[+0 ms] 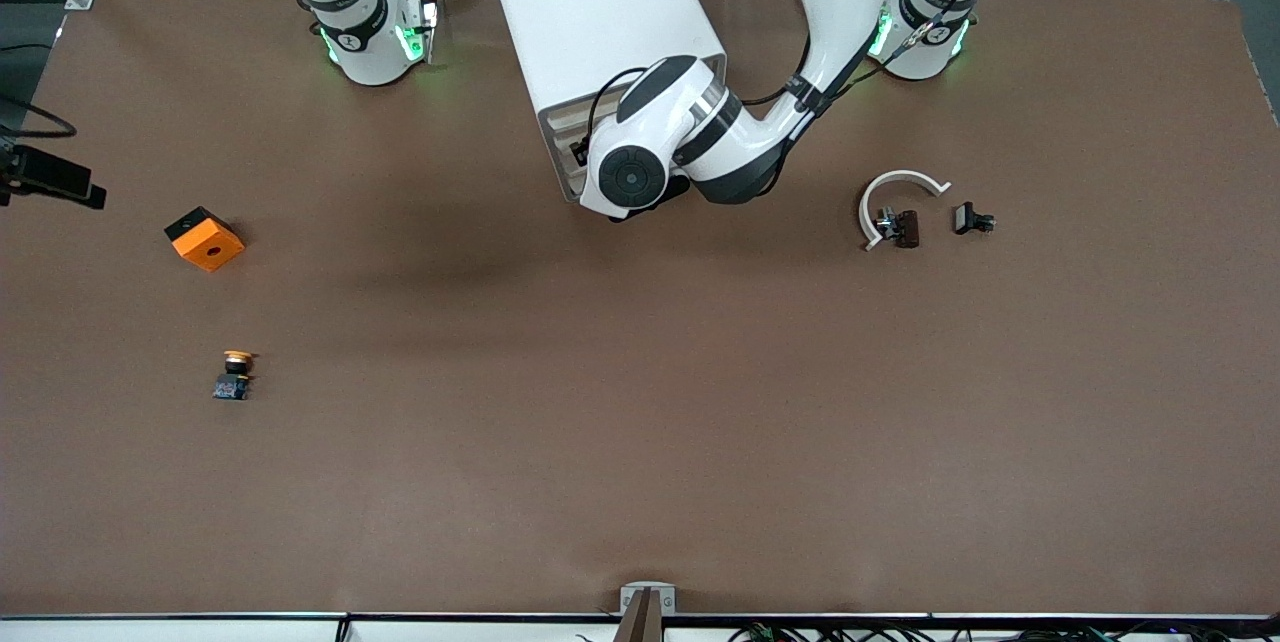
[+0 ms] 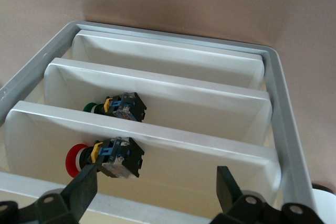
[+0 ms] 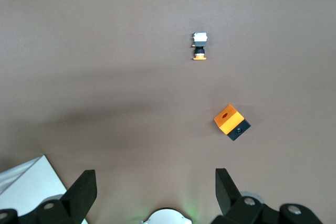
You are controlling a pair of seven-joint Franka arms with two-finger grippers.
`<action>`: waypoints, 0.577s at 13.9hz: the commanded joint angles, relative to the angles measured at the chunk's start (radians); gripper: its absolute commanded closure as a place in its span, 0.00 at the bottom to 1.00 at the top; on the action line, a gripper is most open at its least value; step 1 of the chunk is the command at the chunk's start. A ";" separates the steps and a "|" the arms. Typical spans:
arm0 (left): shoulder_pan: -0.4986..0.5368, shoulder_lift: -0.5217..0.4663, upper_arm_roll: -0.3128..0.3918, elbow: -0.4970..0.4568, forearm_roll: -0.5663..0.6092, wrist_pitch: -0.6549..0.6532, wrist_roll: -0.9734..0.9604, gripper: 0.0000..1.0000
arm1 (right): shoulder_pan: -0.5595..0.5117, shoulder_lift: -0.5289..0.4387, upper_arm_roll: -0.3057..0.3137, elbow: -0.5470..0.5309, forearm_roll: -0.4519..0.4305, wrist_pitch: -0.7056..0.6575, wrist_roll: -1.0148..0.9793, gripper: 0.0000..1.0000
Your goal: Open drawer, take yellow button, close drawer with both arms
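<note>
Button [image 1: 235, 374] on the table near the front camera, at the right arm's end, beside your orange block [image 1: 205, 239] | left gripper [image 2: 152, 192] spread wide at the cabinet's [image 1: 600, 12] drawers | right gripper [image 3: 152, 192] spread wide, raised, moving.

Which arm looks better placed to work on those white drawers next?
The left arm: its open left gripper is already at the cabinet's drawer fronts, while the right gripper moves, open, above the table.

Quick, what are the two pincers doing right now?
Left pincer: open, empty, at the cabinet's drawers.
Right pincer: open, empty, up over the table.
</note>
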 commanded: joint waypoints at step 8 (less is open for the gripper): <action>0.194 -0.096 0.191 0.099 0.004 -0.014 0.000 0.00 | 0.013 -0.251 -0.010 -0.317 0.049 0.093 0.067 0.00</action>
